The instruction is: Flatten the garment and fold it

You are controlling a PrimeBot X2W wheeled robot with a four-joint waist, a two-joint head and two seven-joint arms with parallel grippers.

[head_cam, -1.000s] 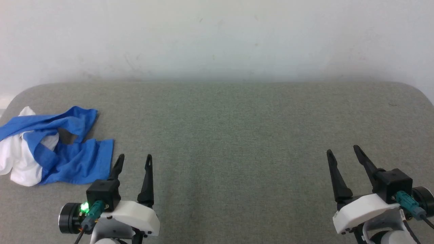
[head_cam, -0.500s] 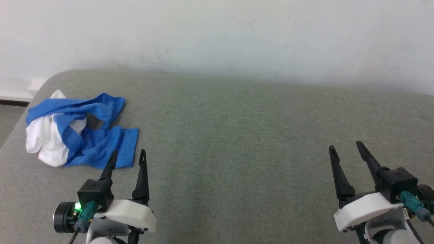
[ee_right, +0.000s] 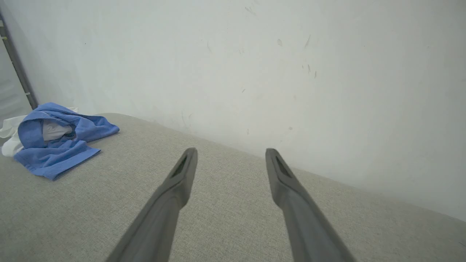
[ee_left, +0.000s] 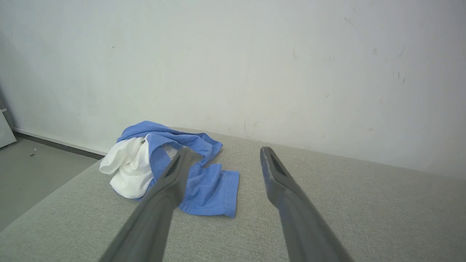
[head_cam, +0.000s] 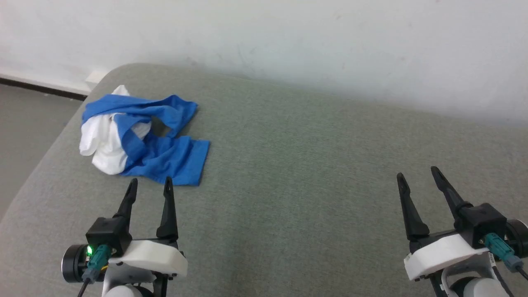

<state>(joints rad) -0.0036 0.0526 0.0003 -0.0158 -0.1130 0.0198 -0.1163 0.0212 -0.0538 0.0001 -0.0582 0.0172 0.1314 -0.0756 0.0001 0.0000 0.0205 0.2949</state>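
One grey fabric surface [head_cam: 297,173] carries the garment [head_cam: 161,154], a crumpled blue-and-white heap near its far left corner. Left gripper [head_cam: 150,181]: jaws spread, empty; garment at 12 o'clock, just beyond the fingertips, not touching. Right gripper [head_cam: 416,173]: spread, empty; garment at 10 o'clock, well apart.

The left hand [head_cam: 150,180] and right hand [head_cam: 416,172] hover at either side, dark fingers spread wide, pointing forward, both empty.

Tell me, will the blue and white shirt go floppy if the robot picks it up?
Probably floppy: the shirt lies crumpled in soft folds, so it should droop and hang. It looks thin, so likely light. Pushed, it would probably bunch up rather than slide on the grey cloth surface.
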